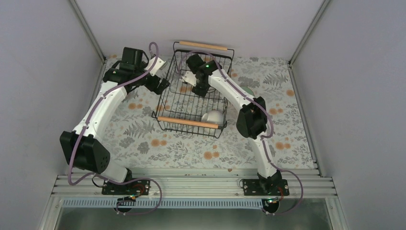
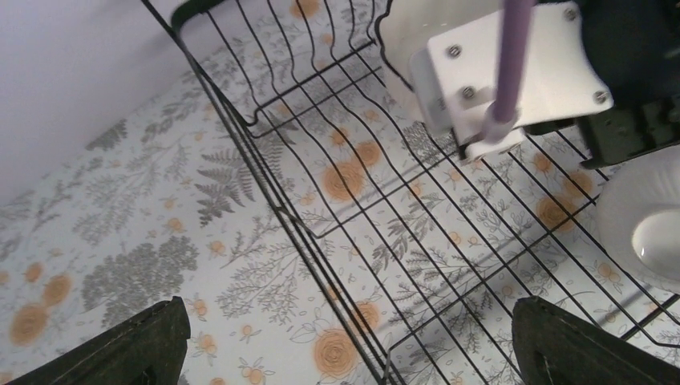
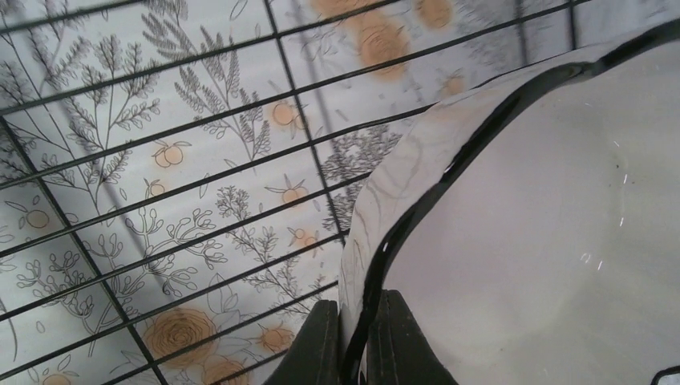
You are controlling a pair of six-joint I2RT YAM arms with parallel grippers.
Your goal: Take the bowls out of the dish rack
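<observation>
The black wire dish rack [image 1: 168,102] with two wooden handles stands mid-table. My right gripper [image 3: 357,341] reaches down into it and is shut on the rim of a white bowl with a dark glossy edge [image 3: 529,208], one finger inside and one outside. A second white bowl [image 1: 213,116] lies in the rack's near right corner and also shows in the left wrist view [image 2: 641,224]. At the rack's left wall hovers my left gripper [image 2: 349,353], open wide with nothing between its fingers.
The rack's left wall wires [image 2: 265,192] run below my left fingers. The right arm's white wrist block [image 2: 513,72] hangs over the rack floor. A pale green object [image 1: 249,90] peeks out behind the right arm. Grey walls enclose the floral tabletop [image 1: 143,139].
</observation>
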